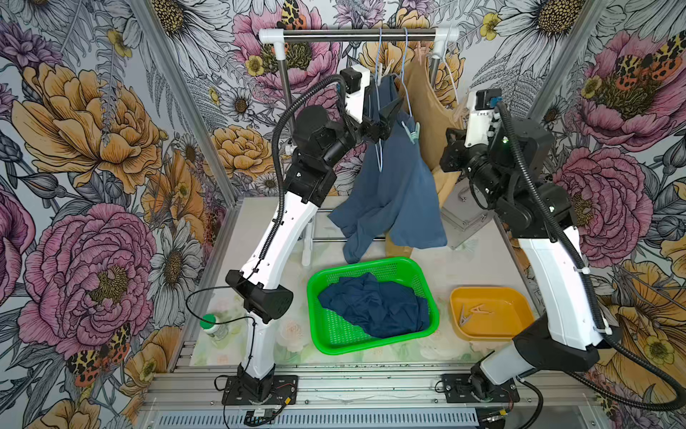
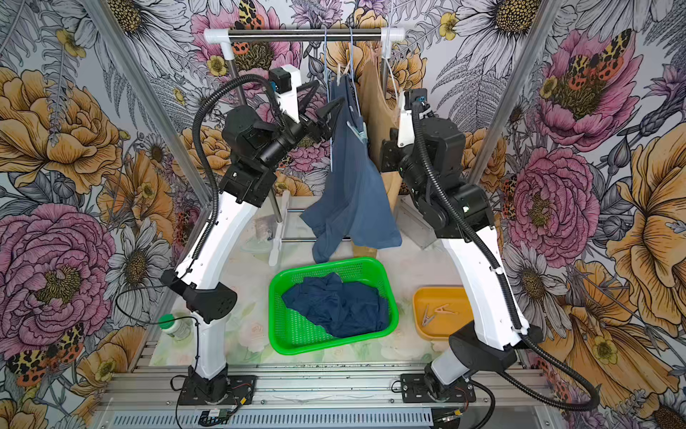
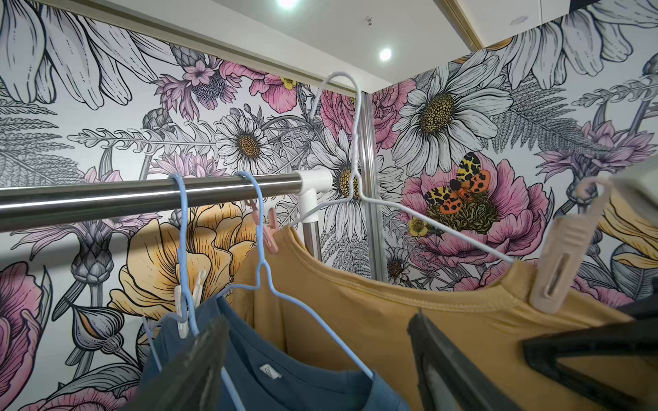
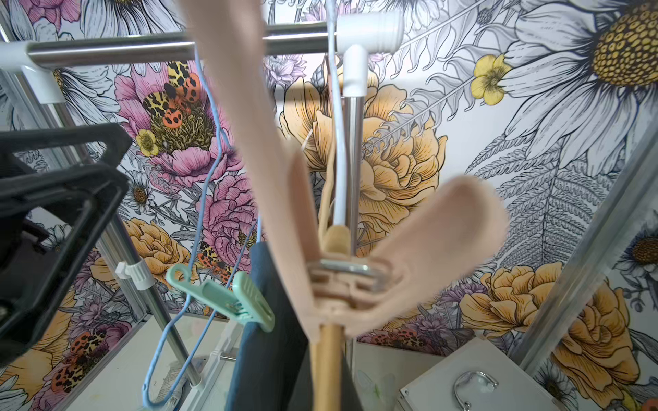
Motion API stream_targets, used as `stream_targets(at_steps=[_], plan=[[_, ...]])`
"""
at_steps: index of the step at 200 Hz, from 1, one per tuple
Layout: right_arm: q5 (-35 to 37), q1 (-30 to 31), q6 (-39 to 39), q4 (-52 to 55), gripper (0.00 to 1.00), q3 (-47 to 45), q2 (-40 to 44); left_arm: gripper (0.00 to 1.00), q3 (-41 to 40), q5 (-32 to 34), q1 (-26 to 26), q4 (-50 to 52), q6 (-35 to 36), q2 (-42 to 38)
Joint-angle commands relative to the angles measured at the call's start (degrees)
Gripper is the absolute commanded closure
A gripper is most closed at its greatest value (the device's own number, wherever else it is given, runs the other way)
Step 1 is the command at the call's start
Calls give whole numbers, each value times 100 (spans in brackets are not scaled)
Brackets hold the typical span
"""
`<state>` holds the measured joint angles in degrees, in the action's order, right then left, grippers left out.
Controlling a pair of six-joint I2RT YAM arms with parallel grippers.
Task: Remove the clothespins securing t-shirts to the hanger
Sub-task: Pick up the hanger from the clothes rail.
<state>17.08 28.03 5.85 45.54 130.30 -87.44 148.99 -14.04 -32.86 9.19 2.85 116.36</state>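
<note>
Just under the steel rail (image 1: 358, 34), the left jaws stand wide apart, one on each side of the collar of the slate blue t-shirt (image 1: 393, 185) that hangs from it. A mint green clothespin (image 1: 412, 133) grips that shirt's shoulder below the rail. At the rail's right end is the tan t-shirt (image 1: 427, 96), its hanger off the rail. A pink clothespin (image 3: 269, 233) sits close under the rail and a beige clothespin (image 3: 555, 263) on the far shoulder. The right jaws are together at the beige one; whether they hold it cannot be told. Well below the rail, the dark navy t-shirt (image 1: 375, 308) lies in a green basket (image 1: 371, 343) on the desk (image 1: 464, 267).
</note>
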Motion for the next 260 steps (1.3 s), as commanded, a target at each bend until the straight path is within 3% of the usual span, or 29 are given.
stream_targets(at_steps=[1,85,139,215,260], plan=[[6,-36,-136,-427,100,-341,535,19,47,-133,-52,105,-102,-102],[-299,-42,-44,-404,100,-2028,2007,19,-864,-76,-259,156,173,-728],[-343,-43,-97,-383,100,-2599,2965,19,-1996,16,-412,-32,289,-1526],[-484,-43,-632,-246,100,-2049,3842,18,-3791,225,-436,-278,363,-2735],[-1012,-37,-835,-168,100,-1568,4096,18,-4839,443,-396,-242,435,-3476]])
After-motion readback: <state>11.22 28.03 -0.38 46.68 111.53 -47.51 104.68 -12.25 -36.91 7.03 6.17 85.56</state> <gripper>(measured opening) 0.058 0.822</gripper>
